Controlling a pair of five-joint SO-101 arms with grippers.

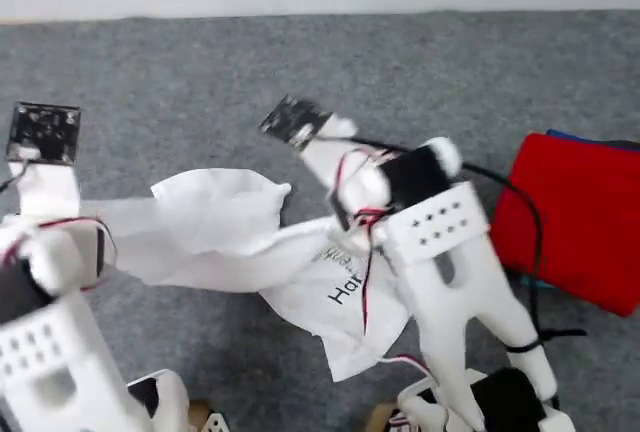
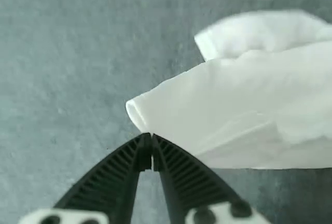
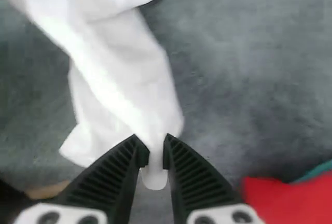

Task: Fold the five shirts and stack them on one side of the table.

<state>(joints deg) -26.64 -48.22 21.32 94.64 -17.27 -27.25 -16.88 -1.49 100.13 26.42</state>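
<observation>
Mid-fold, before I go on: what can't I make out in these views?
High view: the right arm covers part of the white shirt and its print.
High view: the picture's edge cuts off the red stack; shirts under the red top are mostly hidden.
Left wrist view, left hand: tips meet at the shirt's edge; whether they pinch cloth is unclear.

The counter (image 1: 200,82) is covered in a grey, matt, felt-like fabric with a rough, fuzzy nap. The white shirt (image 1: 215,227) is made of thin, soft, matt cloth, creased in places. The red shirt (image 1: 585,217) is likewise seen as smooth, matt cloth. The left claw (image 2: 151,149) and right claw (image 3: 154,154) are formed of black, ribbed, matt plastic. The arm shells (image 1: 450,242) are moulded in smooth white plastic with a slight sheen.
</observation>
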